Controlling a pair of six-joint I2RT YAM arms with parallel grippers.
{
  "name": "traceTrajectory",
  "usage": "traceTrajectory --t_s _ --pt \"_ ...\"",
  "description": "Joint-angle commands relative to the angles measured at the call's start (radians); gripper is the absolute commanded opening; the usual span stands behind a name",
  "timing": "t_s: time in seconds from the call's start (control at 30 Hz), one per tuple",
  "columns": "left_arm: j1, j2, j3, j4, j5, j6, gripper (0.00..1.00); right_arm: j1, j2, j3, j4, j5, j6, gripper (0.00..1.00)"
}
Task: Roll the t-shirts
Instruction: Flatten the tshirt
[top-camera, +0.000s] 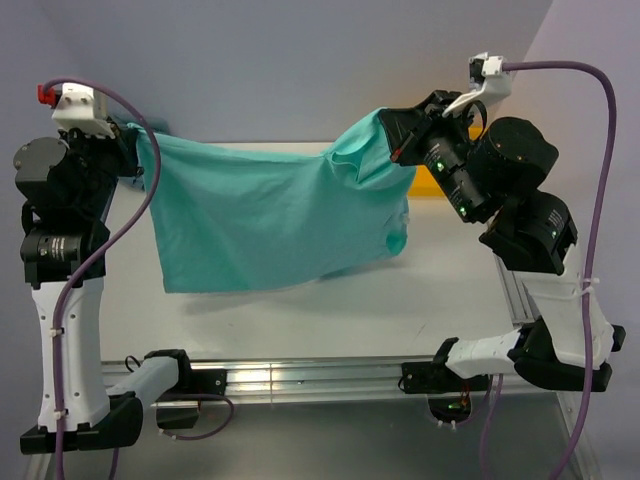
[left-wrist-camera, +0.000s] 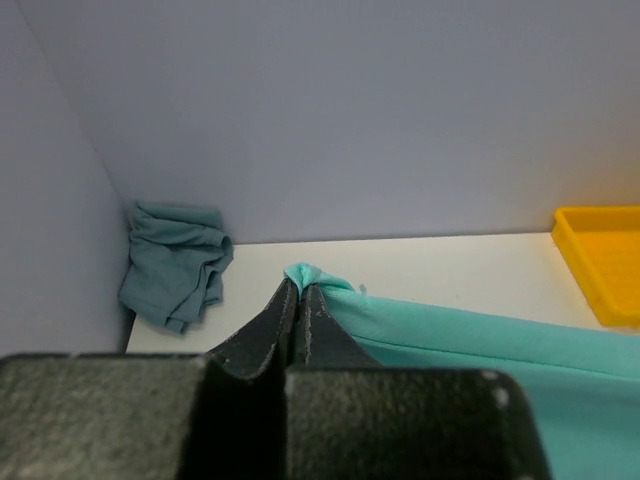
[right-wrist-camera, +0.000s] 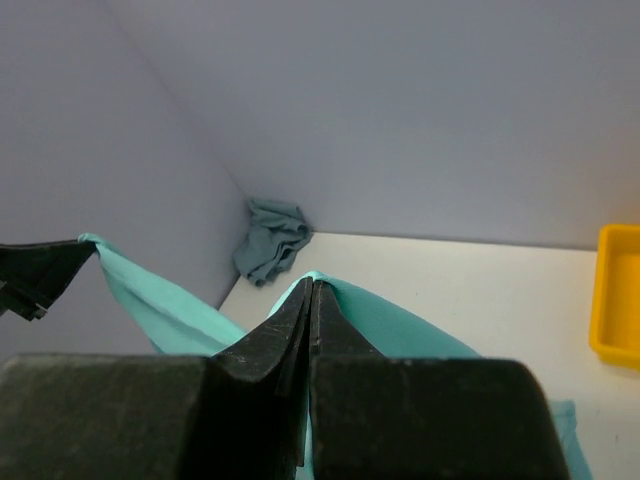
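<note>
- Above the table (top-camera: 420, 300), the mint t-shirt (top-camera: 260, 215) hangs stretched between both arms.
- On one top corner the left gripper (left-wrist-camera: 300, 292) is clamped tight; the right gripper (right-wrist-camera: 311, 288) pinches the other.
- At the table's far left corner, the grey-teal t-shirt (left-wrist-camera: 175, 265) lies crumpled.

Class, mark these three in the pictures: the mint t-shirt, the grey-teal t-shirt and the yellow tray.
mint t-shirt (top-camera: 270, 215): top external view, middle of the hanging cloth.
grey-teal t-shirt (left-wrist-camera: 175, 265): left wrist view, centre of the crumpled heap.
yellow tray (left-wrist-camera: 610, 255): left wrist view, bare inner floor.
</note>
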Motion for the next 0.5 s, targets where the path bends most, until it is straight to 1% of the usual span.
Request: traceTrajectory --t_s 0.0,0.03,0.2,0.3,0.47 --pt "0.005 -0.049 0.018 0.120 -0.051 -0.021 0.00 -0.005 0.014 0.081 0.084 -0.005 -0.095 0.00" --pt "0.005 -0.076 0.006 0.164 -0.053 -0.024 0.00 -0.003 0.003 0.075 0.123 -0.004 -0.103 0.00" --pt "0.005 -0.095 0.021 0.188 -0.065 -0.044 0.00 -0.003 -0.066 0.005 0.275 -0.005 -0.158 0.00" --pt "0.005 -0.113 0.029 0.192 -0.064 -0.052 0.00 -0.005 -0.107 -0.025 0.312 -0.027 -0.164 0.00" --pt "0.005 -0.164 0.030 0.172 -0.053 -0.063 0.00 -0.003 -0.173 -0.083 0.328 -0.051 -0.161 0.00"
